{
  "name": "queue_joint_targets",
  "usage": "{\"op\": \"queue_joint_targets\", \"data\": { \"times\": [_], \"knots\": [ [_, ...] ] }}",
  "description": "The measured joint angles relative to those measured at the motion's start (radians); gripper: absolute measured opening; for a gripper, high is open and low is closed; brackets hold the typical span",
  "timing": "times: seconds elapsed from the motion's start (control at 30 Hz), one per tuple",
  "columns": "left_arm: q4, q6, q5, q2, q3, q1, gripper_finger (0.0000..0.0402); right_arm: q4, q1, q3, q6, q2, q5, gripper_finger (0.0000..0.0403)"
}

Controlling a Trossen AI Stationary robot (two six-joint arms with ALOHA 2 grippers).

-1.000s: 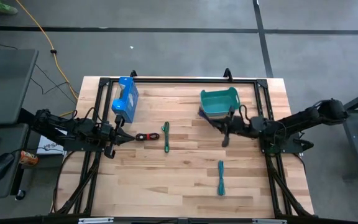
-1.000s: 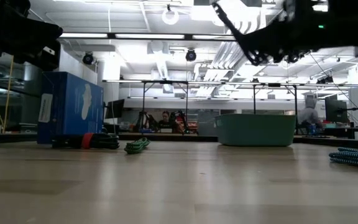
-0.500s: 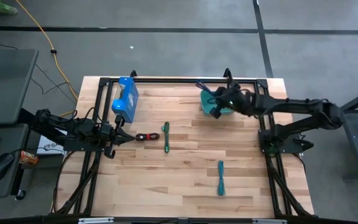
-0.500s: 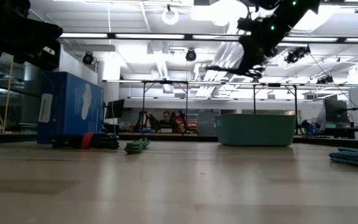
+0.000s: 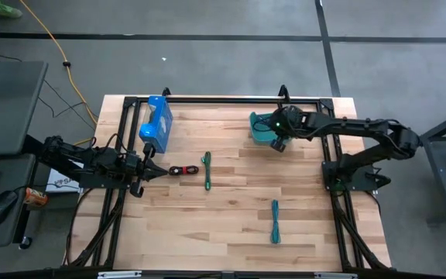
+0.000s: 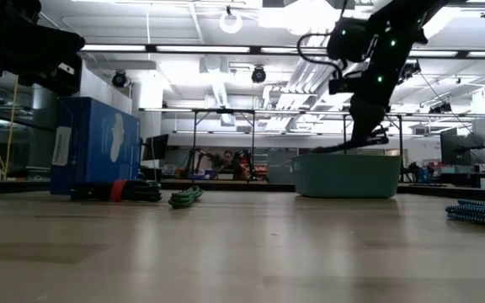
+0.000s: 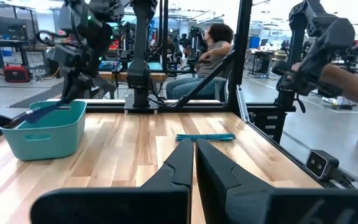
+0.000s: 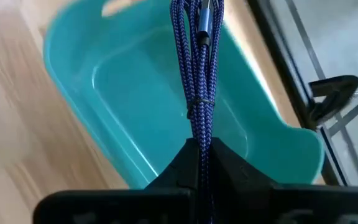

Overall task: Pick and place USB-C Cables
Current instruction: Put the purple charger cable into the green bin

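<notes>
Risk lies mainly in the release of the dark blue cable [image 8: 197, 74], which is pinched between the fingers of the right gripper [image 8: 199, 155] and held out lengthwise over the teal bin [image 8: 142, 118] near the worktop's far right corner. In the right wrist view the bundle reaches most of the way across the bin, and its far end sits close to the rim. If it were let go from this pose, one end might catch on the rim and the bundle could be left draped over the wall or tipped out onto the worktop [image 5: 231, 209]. A light bin could also be nudged if the gripper were lowered against its wall.

The other three cables are seen on the worktop: the red-and-black cable [image 5: 180, 170] just in front of the left gripper [image 5: 152, 170], the green cable [image 5: 206, 170] beside it toward the middle, and the teal cable [image 5: 275, 220] toward the near edge. The left gripper rests near the left edge beside the blue box [image 5: 156, 122], its fingers closed together on nothing.

Compared with a second ago, the right arm has been swung from the bin's near side to a position over it and lowered toward the bin's opening. Nothing else on the worktop has been shifted.
</notes>
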Motion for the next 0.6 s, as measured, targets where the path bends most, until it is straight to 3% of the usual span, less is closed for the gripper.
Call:
{"op": "queue_joint_targets", "data": {
  "times": [0.4,0.6],
  "knots": [
    [0.000,0.000,0.000,0.000,0.000,0.000,0.0000,0.124,-0.073,0.000,-0.160,0.188,-0.001,0.0000],
    [0.000,0.000,0.000,0.000,0.000,0.000,0.0000,0.152,-0.104,0.000,-0.161,0.229,-0.090,0.0000]
  ]
}}
